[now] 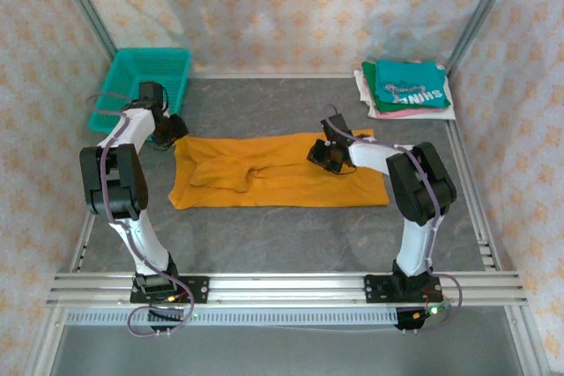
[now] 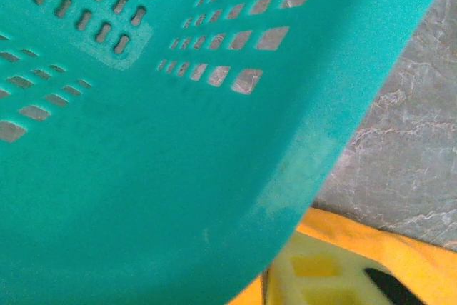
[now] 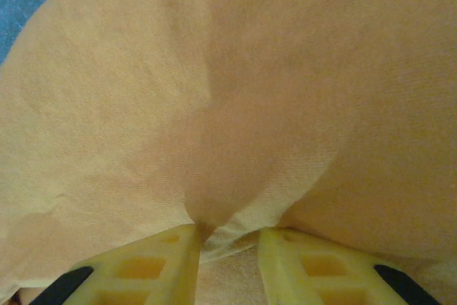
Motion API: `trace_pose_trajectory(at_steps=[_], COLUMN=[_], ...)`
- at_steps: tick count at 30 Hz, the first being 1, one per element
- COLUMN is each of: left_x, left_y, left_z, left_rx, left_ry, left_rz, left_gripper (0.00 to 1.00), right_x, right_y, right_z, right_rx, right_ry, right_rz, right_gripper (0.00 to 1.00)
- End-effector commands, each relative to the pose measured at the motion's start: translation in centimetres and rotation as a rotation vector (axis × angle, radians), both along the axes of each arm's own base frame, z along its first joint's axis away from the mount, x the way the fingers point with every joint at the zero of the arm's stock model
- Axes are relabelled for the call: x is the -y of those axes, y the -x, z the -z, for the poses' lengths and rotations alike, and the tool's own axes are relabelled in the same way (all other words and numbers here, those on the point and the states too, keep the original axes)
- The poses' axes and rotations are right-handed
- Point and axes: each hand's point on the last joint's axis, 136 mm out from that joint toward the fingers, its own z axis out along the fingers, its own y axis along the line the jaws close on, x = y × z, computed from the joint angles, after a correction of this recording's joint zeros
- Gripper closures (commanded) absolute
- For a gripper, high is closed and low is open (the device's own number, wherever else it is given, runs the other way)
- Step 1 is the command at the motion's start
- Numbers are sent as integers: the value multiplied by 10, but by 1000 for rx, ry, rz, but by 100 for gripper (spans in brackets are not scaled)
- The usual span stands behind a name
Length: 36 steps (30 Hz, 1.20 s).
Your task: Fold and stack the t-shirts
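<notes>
A mustard-orange t-shirt [image 1: 273, 178] lies folded into a long band across the middle of the table. My right gripper [image 1: 322, 156] sits low on its upper right part. In the right wrist view its yellow fingers [image 3: 164, 262] stand a little apart with a raised fold of the orange cloth [image 3: 214, 105] bunched between them. My left gripper [image 1: 170, 132] is at the shirt's far left corner, beside the teal basket [image 1: 145, 72]. One left finger [image 2: 318, 273] shows over orange cloth [image 2: 400, 248]; the basket wall [image 2: 157, 141] hides the other. Folded teal, pink and white t-shirts [image 1: 407, 85] are stacked at the back right.
The teal mesh basket stands in the back left corner, very close to the left wrist. Metal frame posts and patterned walls enclose the grey table [image 1: 264, 244]. The front rail [image 1: 282, 288] carries both arm bases.
</notes>
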Motion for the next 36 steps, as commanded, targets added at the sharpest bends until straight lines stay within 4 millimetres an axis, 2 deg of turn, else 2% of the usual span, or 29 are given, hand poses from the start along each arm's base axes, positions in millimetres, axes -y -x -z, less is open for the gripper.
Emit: trace_pose_trajectory(at_steps=[1,4,6,7,10,14,22,25,28,32,34,36], left_x=[7,23,29,29,28,42,63,67,72,73,73,72], left_y=[-5,10,25,30,40,33,14,12,9,6,4,2], left_z=[-41,-42,-30,-24,-3,13,38,48,51,41,31,20], left_rx=[112,109,79,65,26,30,3,-1,0,19,40,58], left_ry=[-16,-19,-11,-17,-20,26,73,96,116,121,118,111], left_rz=[10,41,49,47,45,82,133,132,141,137,137,136], left_gripper=[65,56,55,50,50,50,53,60,81,89,97,99], right_x=[28,24,20,19,18,27,29,28,30,30,29,28], right_y=[30,25,22,21,19,16,16,15,14,12,11,10], right_z=[28,11,-1,-6,-19,-27,-13,-16,-16,-13,-12,-11], right_rx=[-141,-108,-85,-76,-48,-22,-47,-37,-35,-42,-44,-43], right_ry=[104,74,53,47,38,84,64,60,77,88,84,82], right_rz=[33,32,23,19,15,32,54,56,50,46,44,47], right_gripper=[67,66,65,65,65,64,64,64,63,63,63,63])
